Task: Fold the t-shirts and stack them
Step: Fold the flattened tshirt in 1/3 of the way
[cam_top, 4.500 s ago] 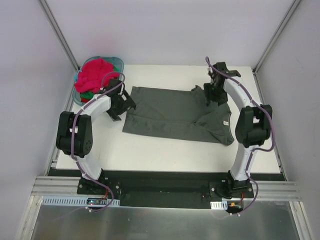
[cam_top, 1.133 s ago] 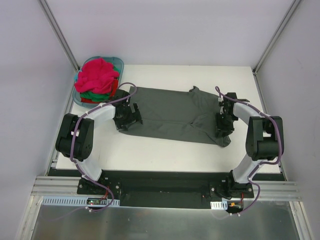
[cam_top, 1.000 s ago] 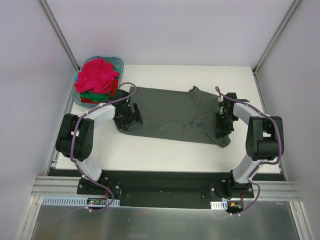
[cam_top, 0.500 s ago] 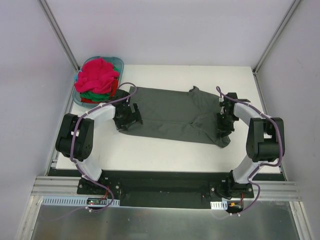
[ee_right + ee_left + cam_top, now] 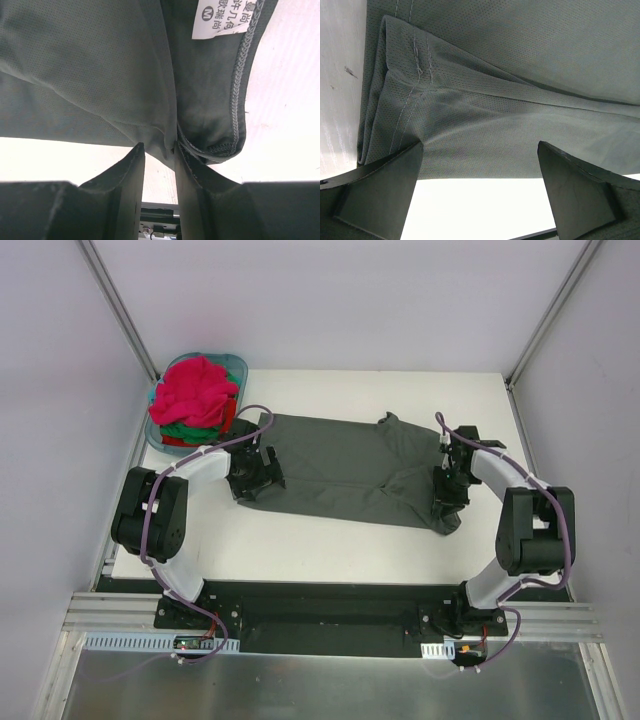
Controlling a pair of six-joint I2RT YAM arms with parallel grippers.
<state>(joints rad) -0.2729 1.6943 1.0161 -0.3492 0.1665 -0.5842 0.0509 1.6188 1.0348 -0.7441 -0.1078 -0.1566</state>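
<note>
neck label point(image 5: 225, 17) cropped, green shirt point(image 5: 185, 428) half-buried

A teal plastic basket point(image 5: 237, 364) sits at the far left corner of the white counter point(image 5: 330, 535), near a grey wall point(image 5: 60, 390).

The white-and-black left arm point(image 5: 195, 462) bends at its elbow and reaches inward towards the right arm. Its black two-finger left gripper point(image 5: 480, 170) points down, jaws spread wide. The white-and-black right arm point(image 5: 497, 462) curls inward the same way, wrist low. The jaws of its black two-finger right gripper point(image 5: 159, 152) stand nearly together, around a thin fold of the dark charcoal grey cloth t-shirt point(image 5: 100, 75).
</note>
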